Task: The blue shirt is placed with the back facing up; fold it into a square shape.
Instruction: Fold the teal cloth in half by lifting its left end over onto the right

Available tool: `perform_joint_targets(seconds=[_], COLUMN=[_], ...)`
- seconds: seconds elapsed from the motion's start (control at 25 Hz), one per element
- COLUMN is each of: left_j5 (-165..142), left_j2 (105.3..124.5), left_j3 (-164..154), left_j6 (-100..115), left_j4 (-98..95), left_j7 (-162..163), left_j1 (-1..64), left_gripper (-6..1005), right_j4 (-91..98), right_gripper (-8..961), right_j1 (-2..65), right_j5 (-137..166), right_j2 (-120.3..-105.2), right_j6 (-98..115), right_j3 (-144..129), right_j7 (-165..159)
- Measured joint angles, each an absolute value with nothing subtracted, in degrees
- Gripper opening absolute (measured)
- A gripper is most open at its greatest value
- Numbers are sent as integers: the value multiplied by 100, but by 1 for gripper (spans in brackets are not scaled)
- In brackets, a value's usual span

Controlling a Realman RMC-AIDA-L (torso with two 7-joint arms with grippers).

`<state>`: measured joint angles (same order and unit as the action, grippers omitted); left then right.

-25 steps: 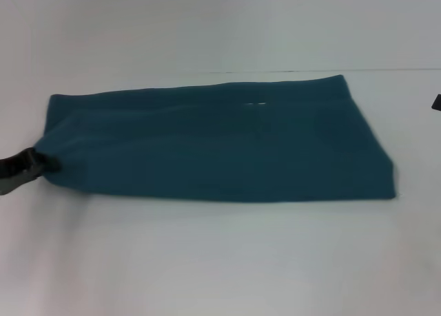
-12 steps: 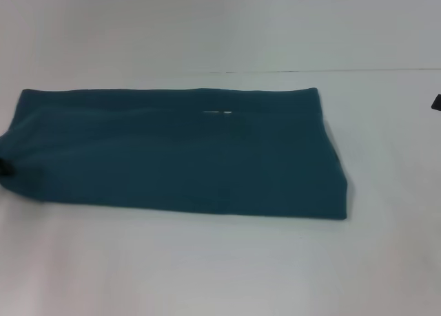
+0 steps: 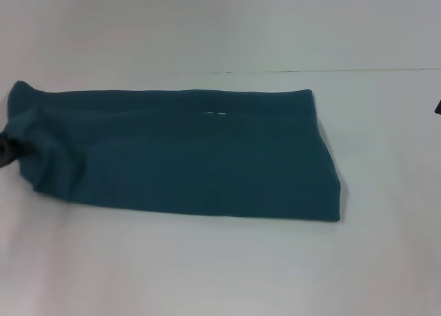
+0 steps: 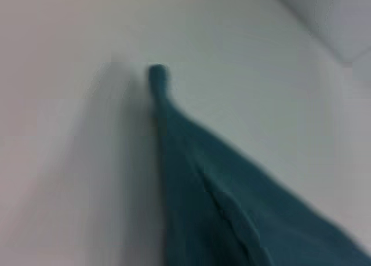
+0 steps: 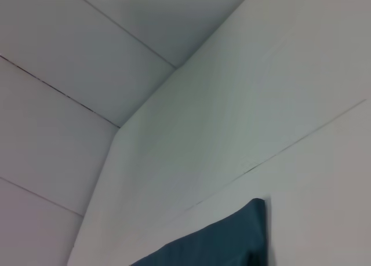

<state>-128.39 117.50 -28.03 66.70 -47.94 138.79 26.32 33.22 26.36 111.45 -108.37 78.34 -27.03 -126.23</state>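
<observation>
White tabletop (image 3: 207,268) fills my view, with the big soft teal-blue cloth shirt (image 3: 186,154) lying as a long band across its middle. My left gripper (image 3: 8,151), at nine o'clock, seems pinched on the shirt's bunched end. I should lift that end high and carry it flat toward three o'clock. My right gripper (image 3: 438,108) is almost cut off; it is not holding the shirt, but I cannot tell whether it is open or closed.

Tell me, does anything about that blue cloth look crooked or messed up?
Yes. The blue shirt lies folded in a long band on the white table, but its left end is bunched and puckered where the left gripper pinches it. The right end lies flat and square. The right gripper sits off at the right edge.
</observation>
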Motion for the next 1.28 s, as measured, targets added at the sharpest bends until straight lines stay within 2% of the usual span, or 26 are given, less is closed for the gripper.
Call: perform_joint_targets(seconds=[0.76, 1.04, 1.28], left_j5=[-11487, -11419, -11371], left_j2=[11529, 11595, 11821], left_j3=[-2831, -3002, -3406], left_j6=[8574, 8822, 8829], left_j4=[-5019, -5003, -5008], left_j7=[13977, 13852, 13736], left_j1=[3391, 3708, 3941], left_gripper=[29, 29, 28], right_j4=[3322, 3322, 3322], right_gripper=[702, 702, 703], right_j1=[2621, 2603, 2585], right_j5=[11145, 11144, 11144], right_j2=[-10846, -10846, -10854], right_j6=[7949, 7961, 7965], right_j3=[-2755, -2751, -2750], right_j7=[-12568, -12563, -12559])
